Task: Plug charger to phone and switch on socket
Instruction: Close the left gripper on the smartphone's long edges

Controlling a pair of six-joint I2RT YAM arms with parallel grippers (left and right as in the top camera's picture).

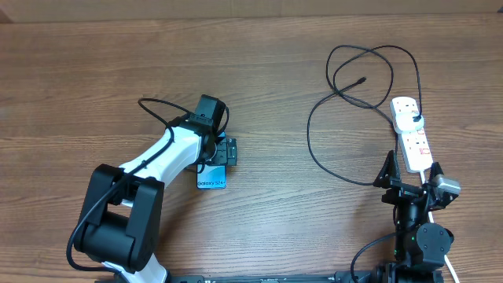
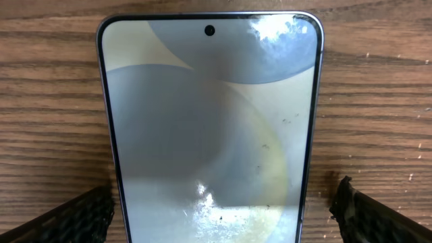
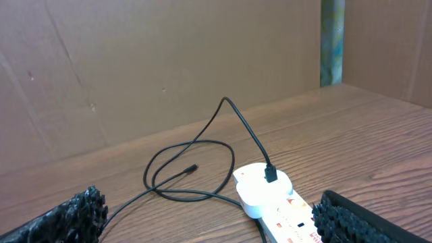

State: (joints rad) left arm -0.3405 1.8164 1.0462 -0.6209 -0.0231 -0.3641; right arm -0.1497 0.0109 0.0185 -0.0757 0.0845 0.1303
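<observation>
At one end of the socket [image 3: 253,194], the charger [image 3: 270,173] sits plugged in.

glossy phone [image 2: 209,128] screen (smudged), wood-grain table [image 1: 259,71]

1. This looks like a robotics lab or test bench, not a home, shop or office.
2. Two robot arms stand at the near edge of a table [image 1: 94,71]. The left arm [image 1: 165,157] is white and black, and the right arm [image 1: 418,232] is black, with loose black wiring running along both.
3. The table has a wood-grain top. Laid out on it like test items are a phone [image 1: 211,179] on the left and a white socket [image 1: 411,134] on the right, with a white charger [image 1: 313,118] plugged into the socket.
4. Plain brown board [image 3: 135,67], like cardboard, walls off the far side of the table. A grey-green post [image 3: 331,40] stands at the far right where two boards meet.
</observation>
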